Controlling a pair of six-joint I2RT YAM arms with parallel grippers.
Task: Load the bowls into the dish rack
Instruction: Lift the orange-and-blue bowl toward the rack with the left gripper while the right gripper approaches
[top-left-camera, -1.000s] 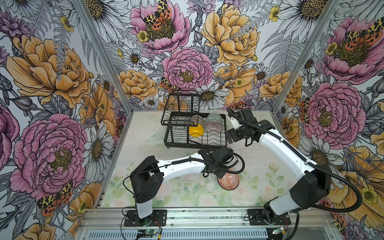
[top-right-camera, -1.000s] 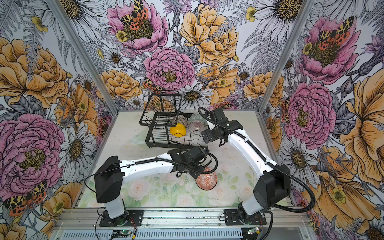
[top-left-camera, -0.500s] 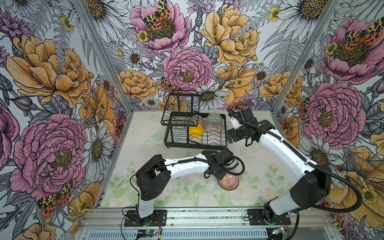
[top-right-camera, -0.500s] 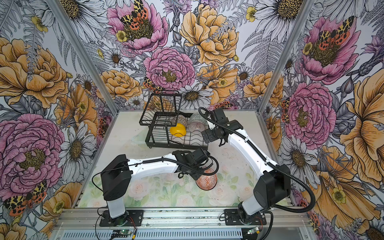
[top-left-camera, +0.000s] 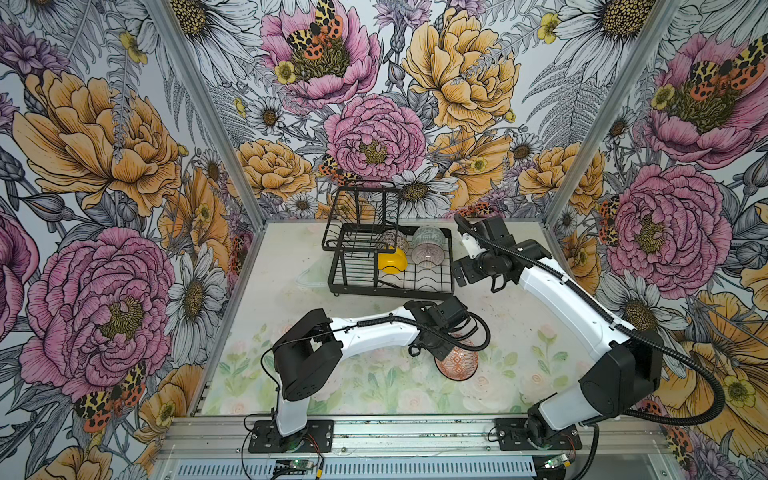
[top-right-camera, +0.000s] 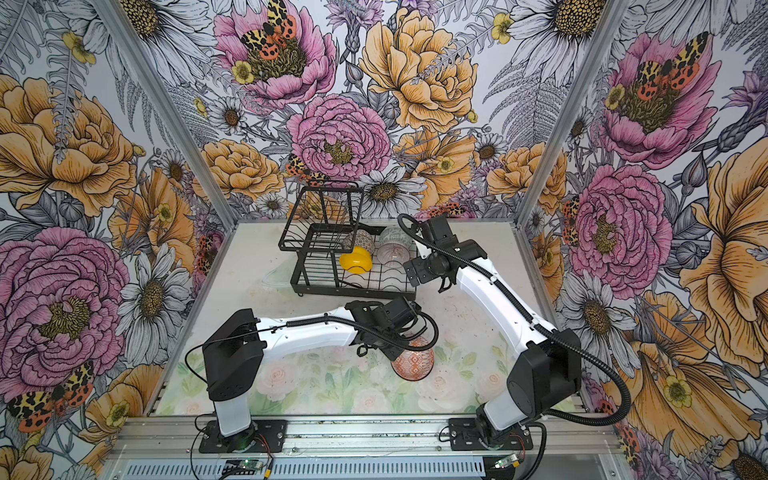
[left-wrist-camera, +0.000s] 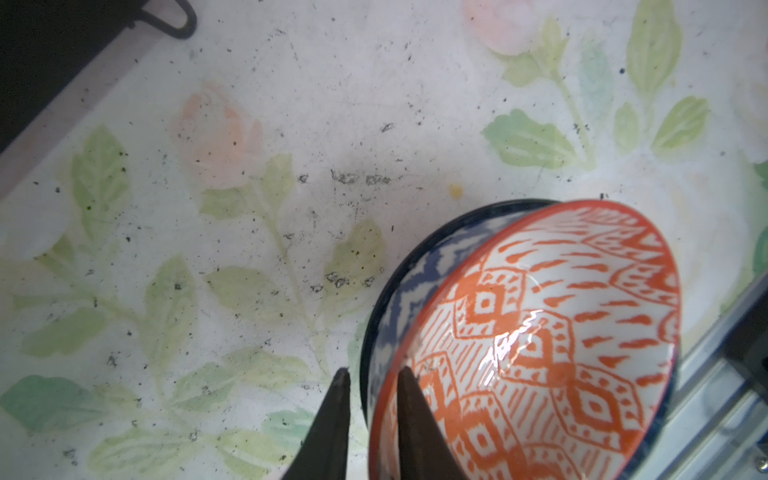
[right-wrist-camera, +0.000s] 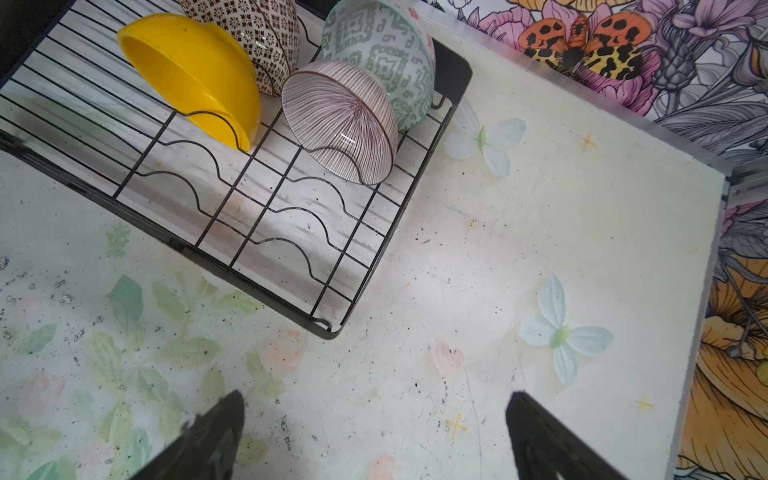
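An orange-white geometric bowl (top-left-camera: 459, 365) (top-right-camera: 415, 365) sits nested in a blue-white bowl (left-wrist-camera: 411, 286) on the mat at front centre, both tipped. My left gripper (left-wrist-camera: 372, 372) (top-left-camera: 442, 353) straddles their rims: one finger is inside the orange bowl (left-wrist-camera: 561, 332), the other outside the blue one, jaws part open and not closed on them. The dish rack (top-left-camera: 390, 286) (top-right-camera: 353, 291) (right-wrist-camera: 183, 246) holds a yellow bowl (top-left-camera: 392, 259) (right-wrist-camera: 199, 70), a pink-lined bowl (top-left-camera: 426, 254) (right-wrist-camera: 345, 120), a pale green bowl (top-left-camera: 430, 237) (right-wrist-camera: 382, 54) and a dark patterned bowl (top-left-camera: 395, 240) (right-wrist-camera: 257, 29). My right gripper (right-wrist-camera: 374, 399) (top-left-camera: 459, 276) hangs open and empty beside the rack's right end.
The rack's raised upper basket (top-left-camera: 361, 216) stands over its left half. A clear plastic piece (top-left-camera: 316, 276) lies on the mat left of the rack. Flowered walls close in three sides, and an aluminium rail (top-left-camera: 374, 428) runs along the front.
My left gripper's jaws parted from shut and now stand around the nested bowls' rims; the left arm lowered slightly. The right arm has not moved.
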